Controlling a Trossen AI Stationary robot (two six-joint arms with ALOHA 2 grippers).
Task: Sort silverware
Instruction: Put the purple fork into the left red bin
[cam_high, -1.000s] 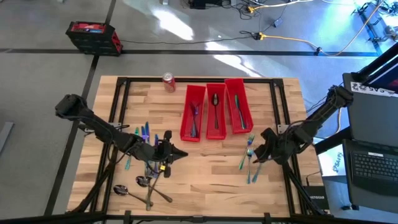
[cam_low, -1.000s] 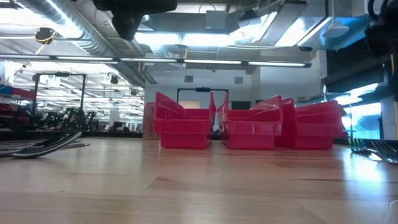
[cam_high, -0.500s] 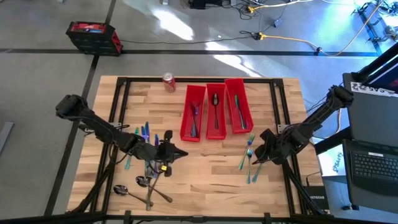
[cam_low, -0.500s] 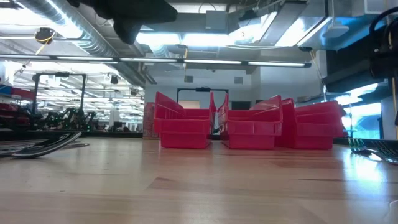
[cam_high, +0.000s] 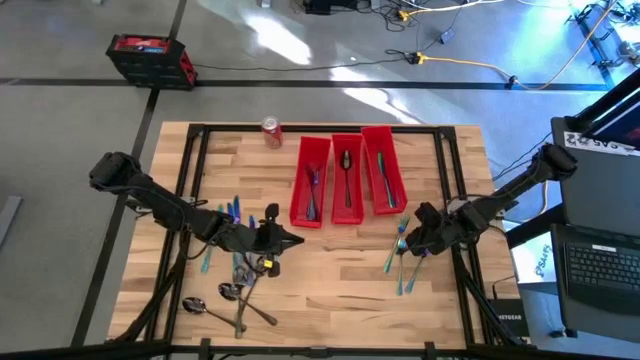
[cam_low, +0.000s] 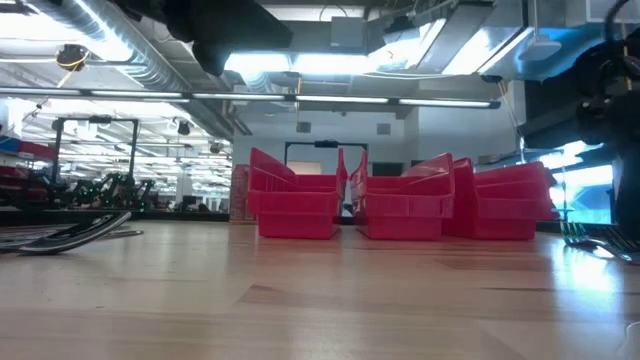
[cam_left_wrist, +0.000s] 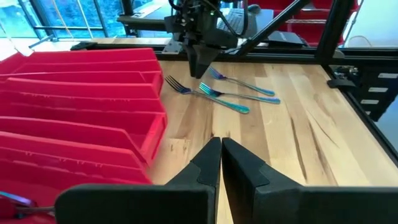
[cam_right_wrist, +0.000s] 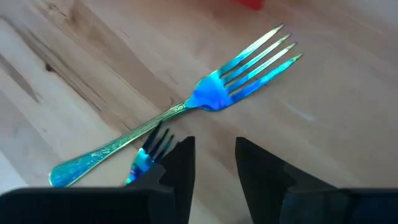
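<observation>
My right gripper (cam_right_wrist: 214, 168) hangs just over the forks (cam_high: 398, 245) on the right side of the worktop (cam_high: 330, 270). Its two fingers (cam_right_wrist: 180, 162) stand a little apart and hold nothing. One blue-green fork (cam_right_wrist: 205, 99) lies flat on the wood just past them. A second fork (cam_right_wrist: 149, 152) peeks out beside one finger, mostly hidden.

My left gripper (cam_left_wrist: 220, 155) is squeezed all the way closed, its fingers touching, and I see nothing between them. It sits over the worktop's left middle, near the front end of the bins (cam_high: 347, 178), pointing across at the right arm.

The three red bins stand side by side at the back middle. The left bin has blue and purple pieces in it. The middle bin has a dark spoon (cam_high: 346, 170). The right bin has a green-blue piece.

More blue and green pieces (cam_high: 228, 212) lie on the left side, partly under my left arm. A few dark spoons (cam_high: 225, 300) lie near the front left edge.

A red can (cam_high: 271, 132) stands at the back, left of the bins.
</observation>
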